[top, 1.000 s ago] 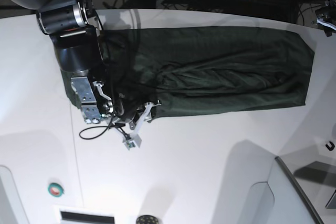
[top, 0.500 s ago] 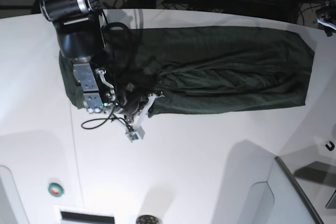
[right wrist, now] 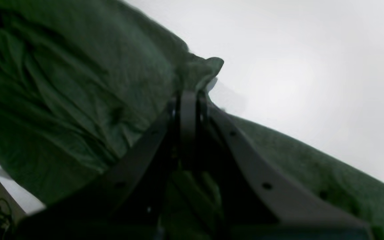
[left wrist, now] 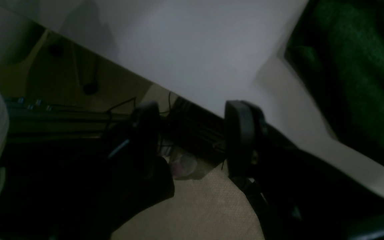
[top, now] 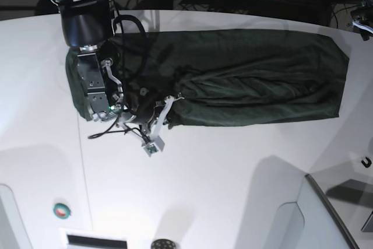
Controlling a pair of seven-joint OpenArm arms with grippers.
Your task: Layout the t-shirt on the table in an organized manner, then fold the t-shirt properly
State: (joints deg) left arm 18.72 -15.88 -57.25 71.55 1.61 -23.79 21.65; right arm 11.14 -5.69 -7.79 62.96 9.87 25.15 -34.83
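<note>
Base view shows the t-shirt (top: 245,77) lying as a long, wrinkled dark green band across the far half of the white table (top: 221,179), reaching from the left arm's side to the right arm's side. The right gripper (top: 169,102) sits at the shirt's near edge on the view's left; in the right wrist view its fingers (right wrist: 188,110) are pressed together, pinching a raised fold of green cloth. The left gripper (left wrist: 192,133) hangs beyond the table's edge, fingers (left wrist: 240,133) parted and holding nothing, the shirt near it.
</note>
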